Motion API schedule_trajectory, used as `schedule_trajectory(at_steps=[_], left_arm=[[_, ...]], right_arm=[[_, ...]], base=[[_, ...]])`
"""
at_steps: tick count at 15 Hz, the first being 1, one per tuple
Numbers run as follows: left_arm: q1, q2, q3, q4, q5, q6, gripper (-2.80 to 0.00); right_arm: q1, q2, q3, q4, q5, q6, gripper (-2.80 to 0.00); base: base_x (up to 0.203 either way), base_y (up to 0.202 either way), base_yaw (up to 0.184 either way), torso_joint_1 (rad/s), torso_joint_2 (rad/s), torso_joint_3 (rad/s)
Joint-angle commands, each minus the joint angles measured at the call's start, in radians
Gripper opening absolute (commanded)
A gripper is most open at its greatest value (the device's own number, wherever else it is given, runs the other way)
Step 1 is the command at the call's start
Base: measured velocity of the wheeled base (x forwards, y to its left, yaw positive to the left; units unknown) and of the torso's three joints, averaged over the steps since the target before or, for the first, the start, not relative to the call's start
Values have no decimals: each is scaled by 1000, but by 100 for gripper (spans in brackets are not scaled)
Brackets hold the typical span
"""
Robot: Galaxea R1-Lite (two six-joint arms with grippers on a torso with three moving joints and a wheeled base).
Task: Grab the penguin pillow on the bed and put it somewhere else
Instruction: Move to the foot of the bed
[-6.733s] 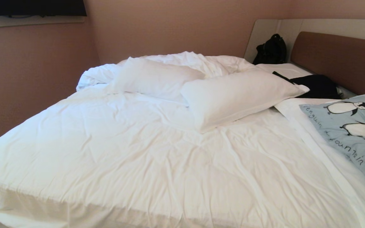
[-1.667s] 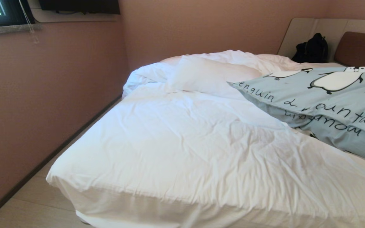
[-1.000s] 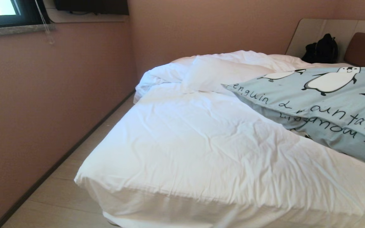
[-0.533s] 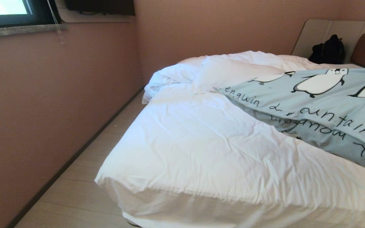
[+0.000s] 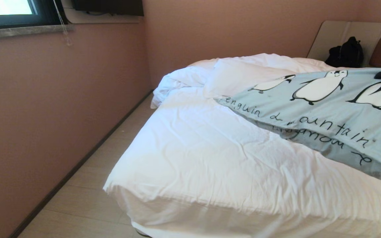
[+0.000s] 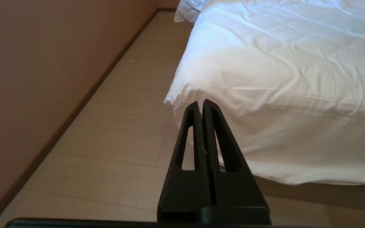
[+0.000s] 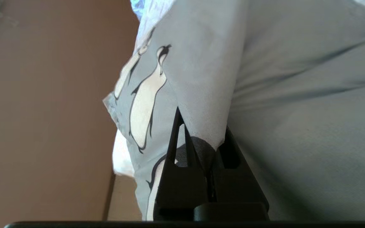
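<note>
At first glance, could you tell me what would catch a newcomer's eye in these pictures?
The penguin pillow, pale blue-grey with black-and-white penguins, hangs over the right side of the bed, pinched in the shut right gripper. A black backpack leans by the headboard, far right.

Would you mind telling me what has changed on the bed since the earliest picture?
The penguin pillow, then lying flat near the headboard, is now lifted and carried toward the bed's middle, its fabric pinched in the right gripper. The camera has swung too. The left gripper hangs shut beside the bed.
</note>
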Motion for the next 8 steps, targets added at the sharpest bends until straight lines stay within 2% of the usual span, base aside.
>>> schedule_trajectory(at_steps=[1, 3, 5, 8], left_arm=[[0, 0, 0, 0, 0, 0, -280], [0, 0, 0, 0, 0, 0, -280], [0, 0, 0, 0, 0, 0, -280], [0, 0, 0, 0, 0, 0, -280]], right_arm=[[41, 4, 2, -23, -137, 0, -280], [77, 4, 1, -23, -183, -1, -280], [95, 7, 4, -23, -189, 0, -280], [139, 15, 5, -23, -193, 2, -280]], base=[[0, 0, 0, 0, 0, 0], [0, 0, 0, 0, 0, 0], [35, 0, 0, -4, 1, 4], [183, 0, -2, -4, -1, 6]])
